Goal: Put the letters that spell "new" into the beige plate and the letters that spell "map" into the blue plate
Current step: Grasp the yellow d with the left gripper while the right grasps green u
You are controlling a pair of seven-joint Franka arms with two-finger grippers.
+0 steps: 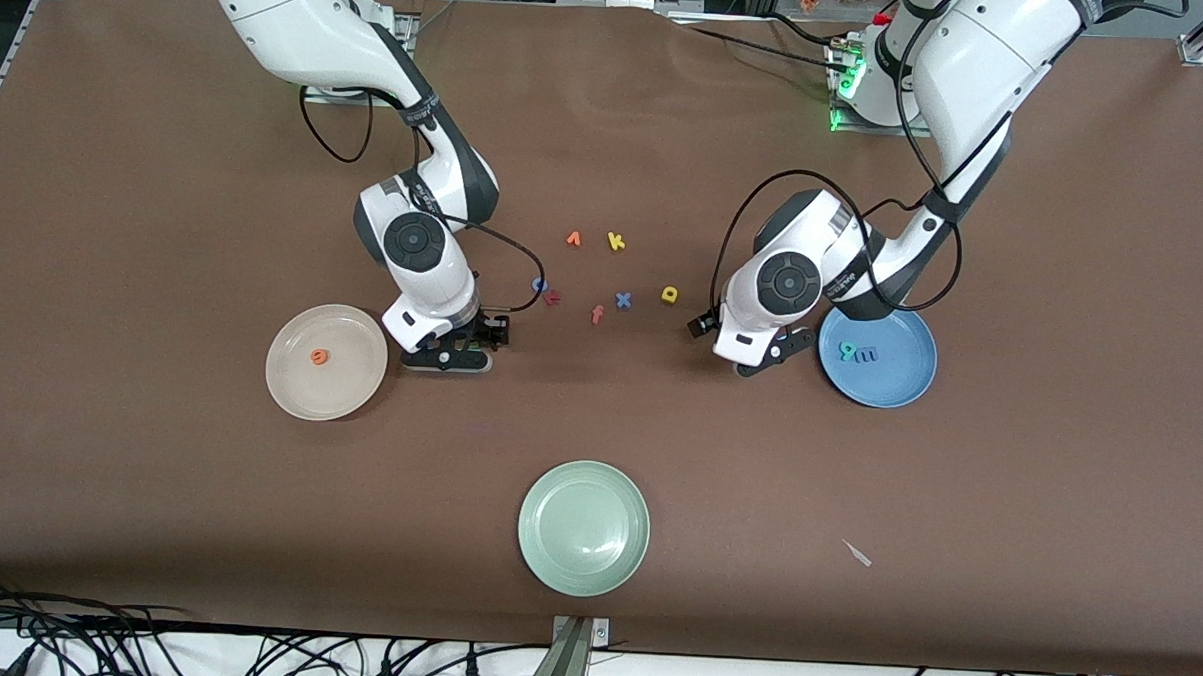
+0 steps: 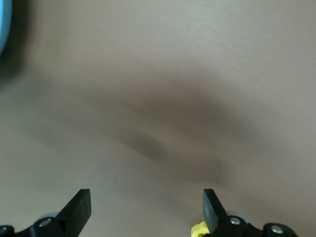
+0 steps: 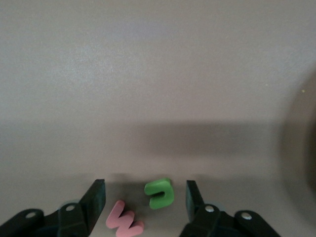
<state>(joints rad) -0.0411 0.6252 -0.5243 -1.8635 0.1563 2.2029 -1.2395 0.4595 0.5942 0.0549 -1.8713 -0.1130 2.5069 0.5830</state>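
Right gripper [image 3: 145, 200] was low over the table [image 1: 167, 163] just beside the beige plate [image 1: 290, 387], wrist bent down, fingers apart and straddling green "n" [image 3: 159, 193] and pink "w" [image 3: 124, 219], grasping neither. Orange "e" [image 1: 319, 357] lay in that plate. Left gripper [image 2: 147, 207] hung released beside the blue plate [image 1: 910, 384], which held teal "a" [image 1: 846, 351] and "m" [image 1: 867, 355]. Yellow "p" [image 1: 670, 295] lay on the table near the centre.
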